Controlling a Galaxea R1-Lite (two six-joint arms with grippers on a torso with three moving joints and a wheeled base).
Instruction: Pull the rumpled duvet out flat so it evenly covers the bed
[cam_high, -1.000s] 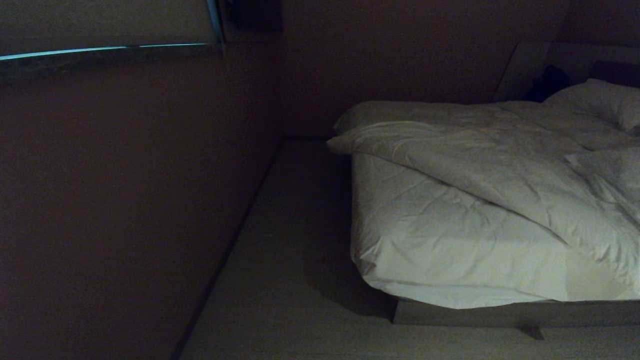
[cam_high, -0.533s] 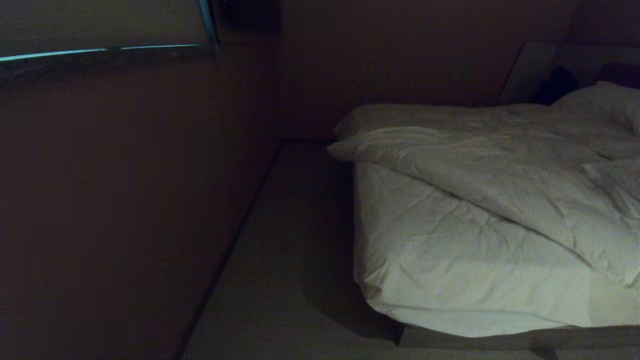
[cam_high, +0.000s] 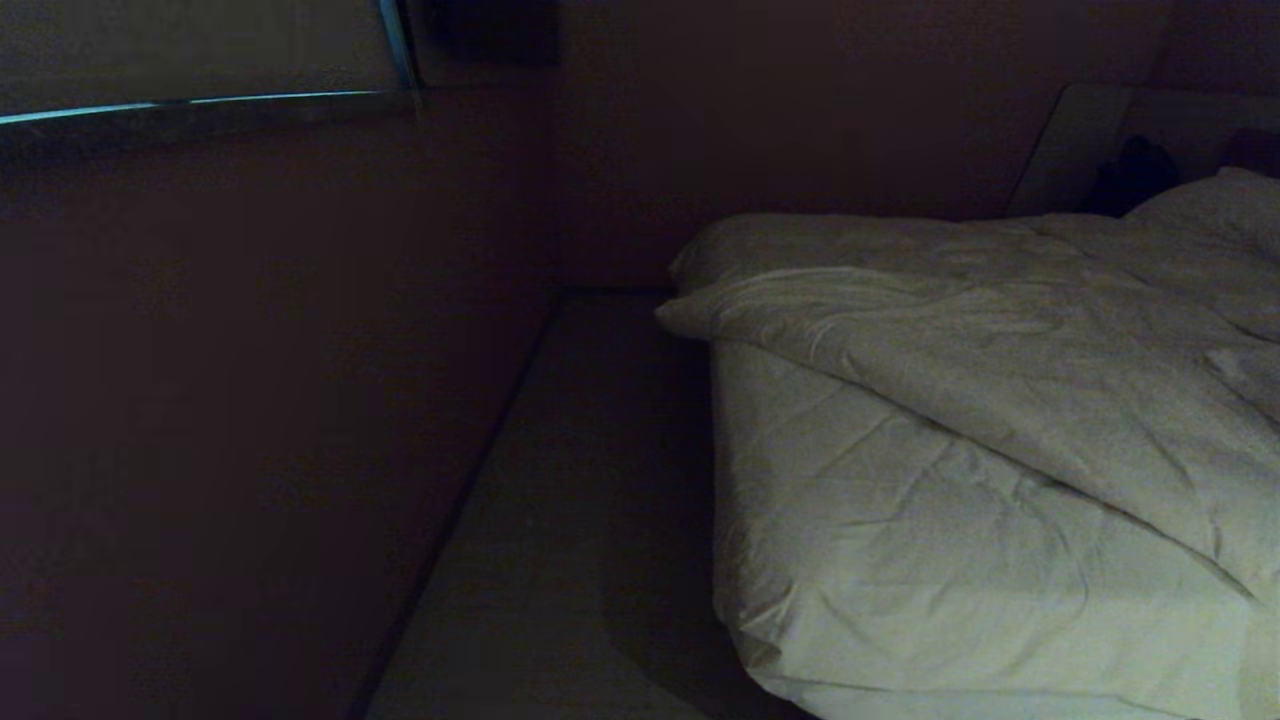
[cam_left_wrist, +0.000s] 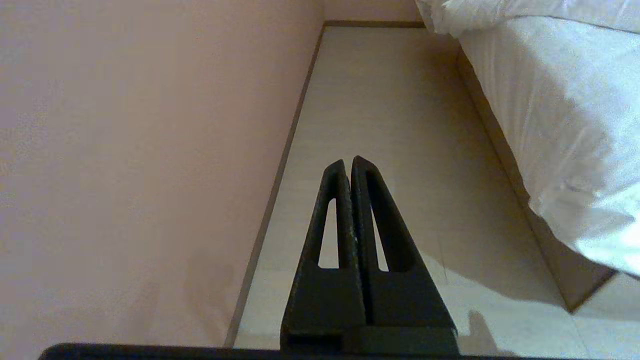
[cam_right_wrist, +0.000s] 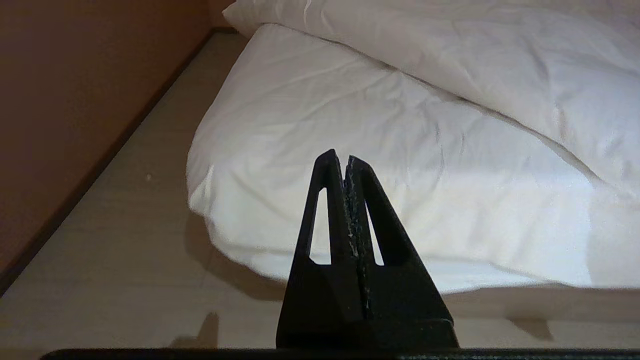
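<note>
Since the earlier frame the whole head view has shifted, the bed sitting lower and larger, which is a move of the camera and not of the bedding.

The large white puffy quilted duvet (cam_high: 1000, 370) lies bunched across the wide low white-sheeted bed (cam_high: 900, 580), folded back on a diagonal so the near corner of the mattress sheet is bare; its corner overhangs the bed's side toward the wall.

Left tool (cam_left_wrist: 348, 167): fingers together, holding nothing, over the pale floor (cam_left_wrist: 380, 100) between wall and bed. Right tool (cam_right_wrist: 339, 157): fingers together, holding nothing, facing the bare mattress corner, apart from it.

Risks, as judged:
- Pinching the sheet rather than the duvet, both being white and creased.
- Pulling one corner alone would likely skew the cover.
- The narrow aisle by the wall limits the left arm.

No brand, label or writing is legible; the head view appears too dark to rule out small marks.
</note>
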